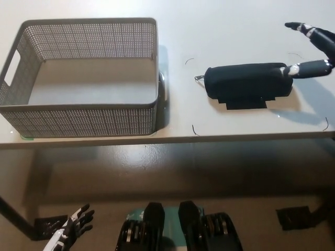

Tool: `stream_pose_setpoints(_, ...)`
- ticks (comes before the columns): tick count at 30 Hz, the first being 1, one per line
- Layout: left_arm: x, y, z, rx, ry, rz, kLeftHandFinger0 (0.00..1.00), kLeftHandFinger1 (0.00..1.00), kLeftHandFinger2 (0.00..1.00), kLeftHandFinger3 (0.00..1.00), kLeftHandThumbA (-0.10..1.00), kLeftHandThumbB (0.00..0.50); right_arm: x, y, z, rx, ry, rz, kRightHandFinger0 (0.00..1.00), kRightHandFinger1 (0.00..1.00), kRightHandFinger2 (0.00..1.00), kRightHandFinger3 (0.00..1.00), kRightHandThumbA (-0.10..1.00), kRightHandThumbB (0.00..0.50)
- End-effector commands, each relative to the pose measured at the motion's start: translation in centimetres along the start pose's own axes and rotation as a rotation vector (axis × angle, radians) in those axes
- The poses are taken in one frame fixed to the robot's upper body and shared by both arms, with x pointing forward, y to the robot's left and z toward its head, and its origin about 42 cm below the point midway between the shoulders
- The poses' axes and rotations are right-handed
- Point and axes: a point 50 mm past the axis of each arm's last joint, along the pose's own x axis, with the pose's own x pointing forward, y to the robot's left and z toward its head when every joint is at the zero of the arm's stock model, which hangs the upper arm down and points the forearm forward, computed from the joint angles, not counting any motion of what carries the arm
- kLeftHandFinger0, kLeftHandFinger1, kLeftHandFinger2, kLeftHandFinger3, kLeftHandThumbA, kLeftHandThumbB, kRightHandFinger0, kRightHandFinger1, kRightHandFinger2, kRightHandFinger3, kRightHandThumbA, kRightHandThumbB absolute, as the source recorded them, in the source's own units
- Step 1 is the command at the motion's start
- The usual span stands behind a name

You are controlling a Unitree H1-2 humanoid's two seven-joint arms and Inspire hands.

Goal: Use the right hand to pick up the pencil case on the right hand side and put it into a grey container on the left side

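Black pencil case lay flat on the white table, right half, long axis running left-right, zipper pull at its left end. Dark flap or strap poked out from under its near edge. Not lifted, full length resting on the tabletop.

Right hand entered from the right edge, black, fingers spread apart, grasping nothing. One fingertip sat at the right end of the case, touching or just short of it; could not tell which. Another finger reached up and left, well above the case on the far side. Shadow of the hand fell on the table just past the case's right end.

Grey container sat on the left half of the table: perforated mesh walls, handle cutout on the left wall, nothing inside. Well apart from the case, bare tabletop between them. Container's near wall close to the table's front edge.

A few thin curved marks visible on the tabletop around the case.

Left hand hung low at the bottom left, below table level, white, fingers loosely spread, holding nothing.
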Motion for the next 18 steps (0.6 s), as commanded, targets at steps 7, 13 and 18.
stream_pose_setpoints(7,-0.1,0.9,0.7,0.03,-0.038,-0.008,1.0,1.0,1.0,1.0,1.0,0.407,5.1,-3.5,6.5,-0.061,-0.061,0.1,1.0,1.0,1.0,1.0,1.0,0.5)
stream_pose_setpoints(13,0.1,0.7,0.9,0.031,-0.042,-0.015,1.0,1.0,1.0,1.0,1.0,0.405,7.2,-2.7,8.4,-0.104,-0.066,0.137,1.0,1.0,1.0,1.0,1.0,0.5)
stream_pose_setpoints(18,0.2,0.8,1.1,0.057,-0.059,-0.015,1.0,1.0,1.0,1.0,1.0,0.405,8.5,-1.4,9.4,-0.157,-0.049,0.178,1.0,1.0,1.0,1.0,1.0,0.5)
